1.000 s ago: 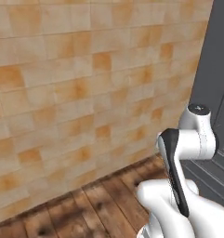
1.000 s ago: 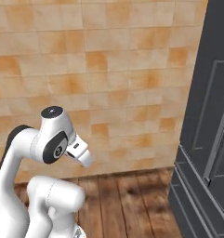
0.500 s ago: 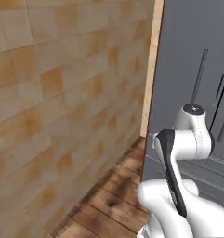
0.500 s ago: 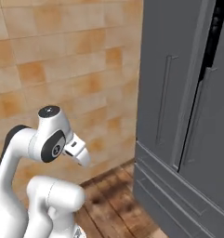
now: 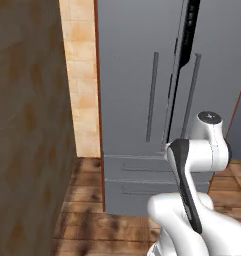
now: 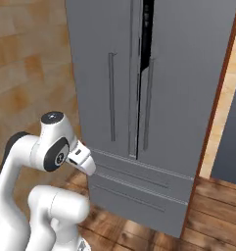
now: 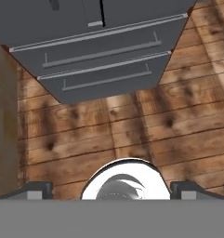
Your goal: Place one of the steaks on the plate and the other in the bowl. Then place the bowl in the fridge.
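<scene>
The hand (image 7: 111,189) points straight down at the wooden floor (image 7: 178,116), its two fingers spread as wide as they go and holding nothing. Just ahead of it stands the fridge (image 5: 142,100), tall and grey, with two lower drawers (image 7: 99,60) whose long bar handles run across the hand view. Up top, the two doors each carry a long vertical handle (image 6: 111,95), and the seam between them stands ajar, a dark gap (image 6: 147,34) showing near the top. No writing or brand mark can be read on the fridge. A tan tiled wall (image 5: 82,80) sits to its left, and a thin red-brown strip edges its right side (image 6: 217,93).
</scene>
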You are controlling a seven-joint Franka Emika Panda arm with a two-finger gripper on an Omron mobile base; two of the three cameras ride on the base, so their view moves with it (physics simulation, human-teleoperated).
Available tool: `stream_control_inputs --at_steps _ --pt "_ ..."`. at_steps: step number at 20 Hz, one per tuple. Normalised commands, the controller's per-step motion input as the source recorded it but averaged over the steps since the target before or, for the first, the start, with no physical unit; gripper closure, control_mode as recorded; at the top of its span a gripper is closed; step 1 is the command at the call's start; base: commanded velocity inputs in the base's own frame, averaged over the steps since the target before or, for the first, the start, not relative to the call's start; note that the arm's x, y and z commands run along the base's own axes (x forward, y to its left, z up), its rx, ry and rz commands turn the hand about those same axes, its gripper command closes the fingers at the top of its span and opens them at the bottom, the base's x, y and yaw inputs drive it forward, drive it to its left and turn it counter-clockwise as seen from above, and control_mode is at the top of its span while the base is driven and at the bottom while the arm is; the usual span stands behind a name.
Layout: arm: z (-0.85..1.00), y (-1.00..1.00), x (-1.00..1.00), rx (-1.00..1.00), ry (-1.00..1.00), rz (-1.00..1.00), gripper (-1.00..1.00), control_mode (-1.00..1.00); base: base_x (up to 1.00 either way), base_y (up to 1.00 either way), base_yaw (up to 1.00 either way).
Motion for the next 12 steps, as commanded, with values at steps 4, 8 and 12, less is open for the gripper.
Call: stream_control_inputs --at_steps 4,8,12 --pt "0.00 0.00 0.00 0.00 0.00 0.00 -1.00 1.00 0.31 0.06 -0.56" --pt "0.00 0.00 0.00 0.00 0.00 0.00 -1.00 1.00 0.13 -0.01 -0.03" --pt "0.00 0.00 0.00 0.00 0.00 0.00 -1.00 1.00 0.48 -0.03 -0.02"
